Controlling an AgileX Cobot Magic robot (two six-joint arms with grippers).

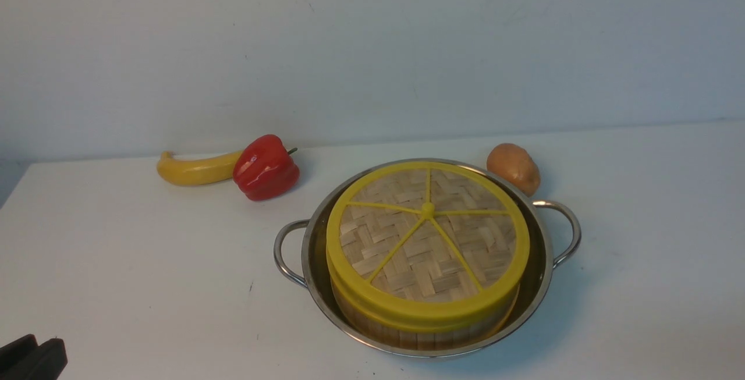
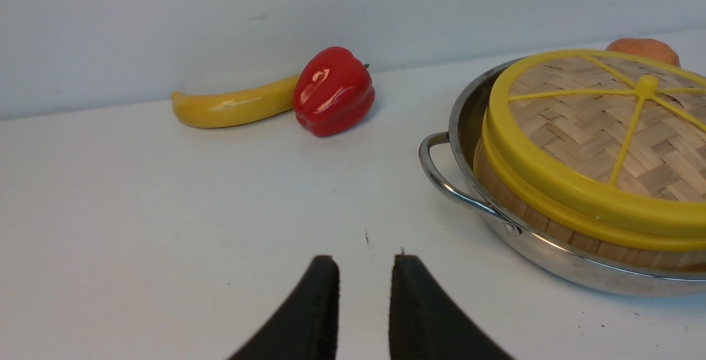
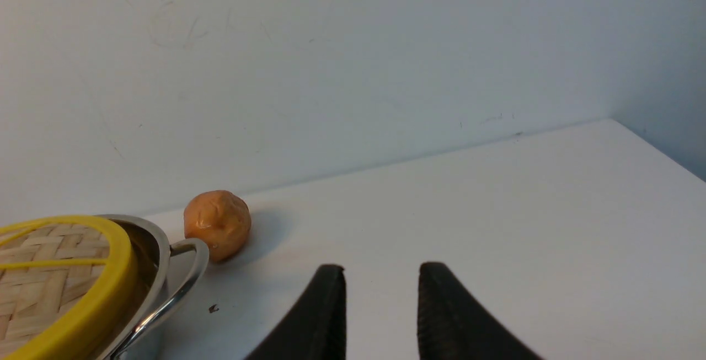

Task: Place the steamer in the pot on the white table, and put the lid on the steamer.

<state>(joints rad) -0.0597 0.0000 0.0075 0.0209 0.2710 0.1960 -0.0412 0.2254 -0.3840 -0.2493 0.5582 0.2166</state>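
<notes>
Nearest us, the left hand (image 1: 32,358) shows only as a dark corner at the bottom left of the front view. On its wrist camera its two black fingers (image 2: 317,316) stand a narrow gap apart, gripping nothing, well above the white desk (image 1: 145,263). We find the right hand (image 3: 380,316) only on its own wrist camera: fingers parted a little, nothing held, over bare desk and off to the side of the pot (image 1: 538,275).

We note the pot at centre-right of the desk, one loop handle at each side. Inside it sits the steamer (image 1: 407,333), its wooden wall showing below the yellow rims. We see the lid (image 1: 428,240) lying flat on top of the steamer, closing it; contents hidden.

Behind the pot, just beside its right handle, lies a potato (image 1: 513,167). Farther left, near the back wall, a red pepper (image 1: 266,167) touches a banana (image 1: 195,170).
</notes>
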